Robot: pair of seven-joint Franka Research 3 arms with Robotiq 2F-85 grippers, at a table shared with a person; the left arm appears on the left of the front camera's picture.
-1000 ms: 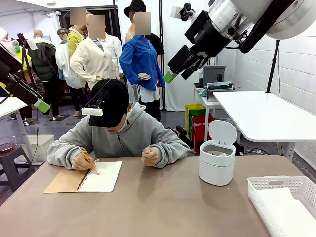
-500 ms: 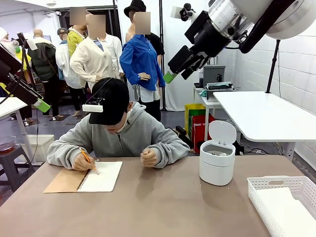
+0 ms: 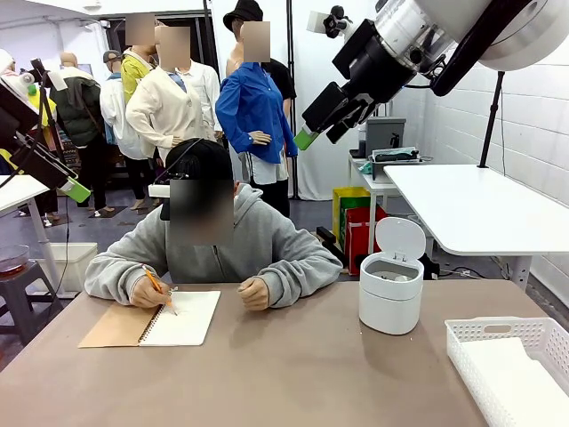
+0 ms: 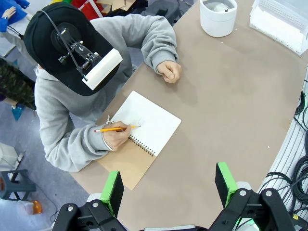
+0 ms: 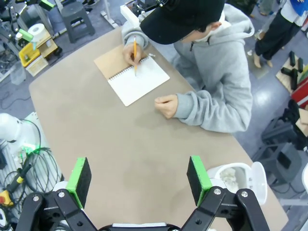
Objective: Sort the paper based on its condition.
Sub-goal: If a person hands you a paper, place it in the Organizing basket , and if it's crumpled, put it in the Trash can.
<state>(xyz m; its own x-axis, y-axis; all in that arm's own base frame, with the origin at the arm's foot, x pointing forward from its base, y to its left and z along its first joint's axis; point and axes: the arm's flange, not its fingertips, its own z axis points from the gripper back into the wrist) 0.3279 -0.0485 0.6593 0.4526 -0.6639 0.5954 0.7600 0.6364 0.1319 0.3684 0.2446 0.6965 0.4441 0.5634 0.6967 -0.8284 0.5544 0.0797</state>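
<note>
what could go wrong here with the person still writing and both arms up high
1. The person's hand holds a pencil on the open notebook, so an arm coming down there now might hit it.
2. The small white bin stands open near the basket; a sweep toward the basket could knock it.
3. Both grippers, left gripper and right gripper, hang open high above, so a long descent may land off target.
</note>
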